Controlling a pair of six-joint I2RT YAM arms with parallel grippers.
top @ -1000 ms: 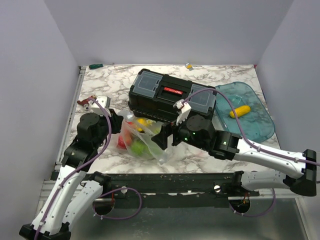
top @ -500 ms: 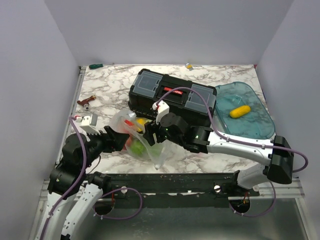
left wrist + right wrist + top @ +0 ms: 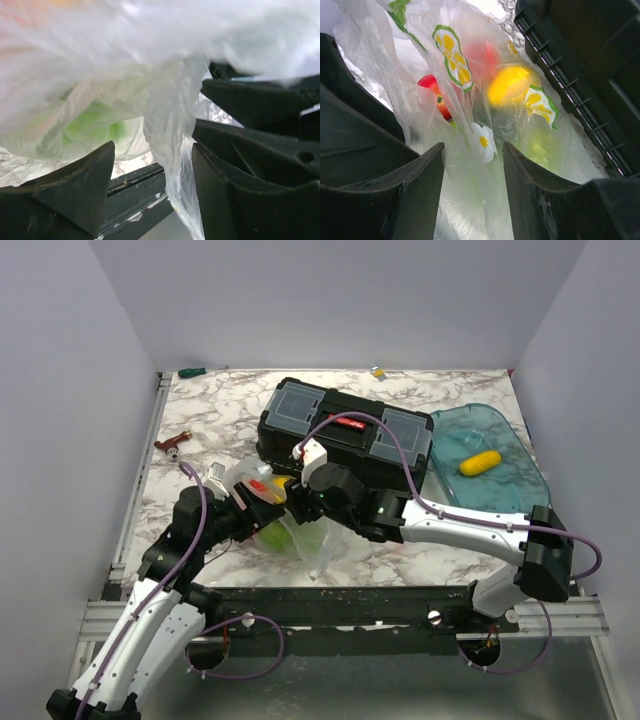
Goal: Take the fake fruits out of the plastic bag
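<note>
The plastic bag (image 3: 305, 545) is on the counter (image 3: 220, 405) just in front of the black toolbox (image 3: 345, 430), with the fake fruits (image 3: 512, 85) inside it (red, yellow and green show through). The film looks thin, soft and slippery, so I think it will fold and slide, and the light fruits will roll. The left fingers (image 3: 75, 185) stand apart, with a hanging strip of film between them, not pinched. The right fingers (image 3: 385, 185) are apart too, around a printed fold. A bunched fold seems the best place to hold.
</note>
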